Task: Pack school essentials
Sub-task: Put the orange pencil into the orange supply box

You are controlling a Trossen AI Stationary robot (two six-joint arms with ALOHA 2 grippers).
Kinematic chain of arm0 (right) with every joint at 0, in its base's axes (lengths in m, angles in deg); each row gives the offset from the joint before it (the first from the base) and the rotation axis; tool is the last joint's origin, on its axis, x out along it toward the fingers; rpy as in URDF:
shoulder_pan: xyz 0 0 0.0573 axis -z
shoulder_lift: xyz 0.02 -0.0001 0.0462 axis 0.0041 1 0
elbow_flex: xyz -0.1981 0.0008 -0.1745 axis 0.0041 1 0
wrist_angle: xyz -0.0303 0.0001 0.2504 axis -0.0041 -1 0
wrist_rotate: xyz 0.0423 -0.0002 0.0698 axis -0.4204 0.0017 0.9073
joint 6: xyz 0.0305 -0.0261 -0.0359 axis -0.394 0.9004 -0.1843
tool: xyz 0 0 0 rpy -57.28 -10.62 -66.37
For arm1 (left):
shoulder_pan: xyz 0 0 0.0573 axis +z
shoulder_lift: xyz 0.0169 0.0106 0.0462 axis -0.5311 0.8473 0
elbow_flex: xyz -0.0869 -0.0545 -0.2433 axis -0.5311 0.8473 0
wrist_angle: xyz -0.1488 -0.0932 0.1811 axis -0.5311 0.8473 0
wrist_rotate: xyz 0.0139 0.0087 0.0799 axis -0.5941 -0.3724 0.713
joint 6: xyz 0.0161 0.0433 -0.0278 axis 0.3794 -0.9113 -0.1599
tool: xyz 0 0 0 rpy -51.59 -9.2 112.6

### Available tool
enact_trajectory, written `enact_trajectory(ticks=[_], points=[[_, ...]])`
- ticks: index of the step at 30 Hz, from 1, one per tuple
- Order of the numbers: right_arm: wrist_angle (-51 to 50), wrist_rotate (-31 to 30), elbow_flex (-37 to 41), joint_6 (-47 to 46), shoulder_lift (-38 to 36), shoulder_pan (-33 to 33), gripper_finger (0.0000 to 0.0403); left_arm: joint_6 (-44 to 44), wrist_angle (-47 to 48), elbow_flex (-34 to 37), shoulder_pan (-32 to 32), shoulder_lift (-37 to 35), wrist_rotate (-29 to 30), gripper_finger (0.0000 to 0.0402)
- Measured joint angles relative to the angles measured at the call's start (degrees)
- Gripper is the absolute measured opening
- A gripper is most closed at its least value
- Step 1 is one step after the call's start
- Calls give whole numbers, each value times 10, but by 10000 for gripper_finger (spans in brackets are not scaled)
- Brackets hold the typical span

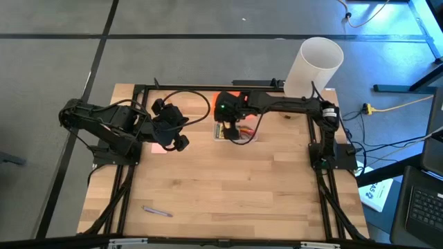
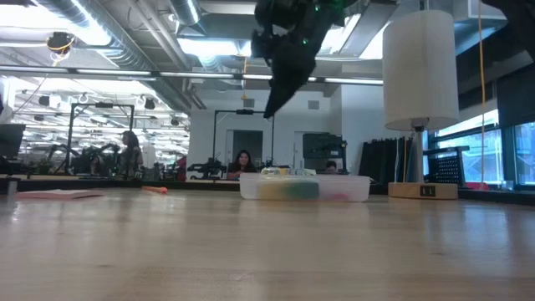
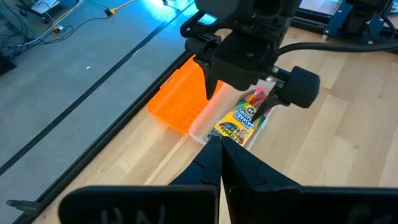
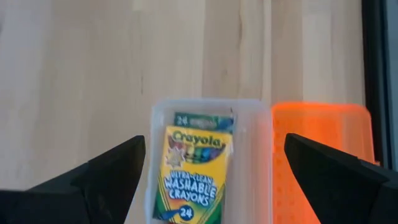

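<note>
A clear plastic box [image 1: 237, 133] stands on the table's far middle, with the yellow-green crayon box [image 4: 193, 171] lying flat inside it. Something red [image 3: 257, 94] lies beside the crayons [image 3: 239, 121]. My right gripper [image 4: 213, 144] hovers open over the box, fingers pointing down, touching nothing; the low view shows it [image 2: 284, 58] well above the box [image 2: 305, 186]. My left gripper [image 3: 219, 149] is shut and empty, left of the box, over a pink pad [image 1: 160, 146] lying flat on the table. A purple pen [image 1: 158, 211] lies near the near left corner.
The orange lid [image 4: 320, 155] lies flat on the table against the box's far side. A tall white cylinder [image 1: 313, 66] stands at the far right corner. A small orange item [image 2: 155, 190] lies far left. Bare wood spans the near half of the table.
</note>
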Motion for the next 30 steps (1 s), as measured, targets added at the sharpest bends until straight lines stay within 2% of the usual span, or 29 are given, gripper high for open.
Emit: enact_trajectory(ticks=[12, 18, 22, 26, 30], points=[[92, 1, -6, -6, 0, -42, 385, 0, 0, 0, 0, 0, 0, 0], [103, 0, -6, -10, 0, -58, 385, -6, 0, 0, 0, 0, 1, 0], [133, 2, -5, -73, 0, -68, 385, -57, 17, 0, 11, -2, 7, 0], [192, 2, -5, -140, 0, -75, 385, -2, 63, 0, 30, -21, 7, 0], [263, 16, -5, -144, 0, -75, 385, 52, 118, 0, 48, -46, 10, 0]])
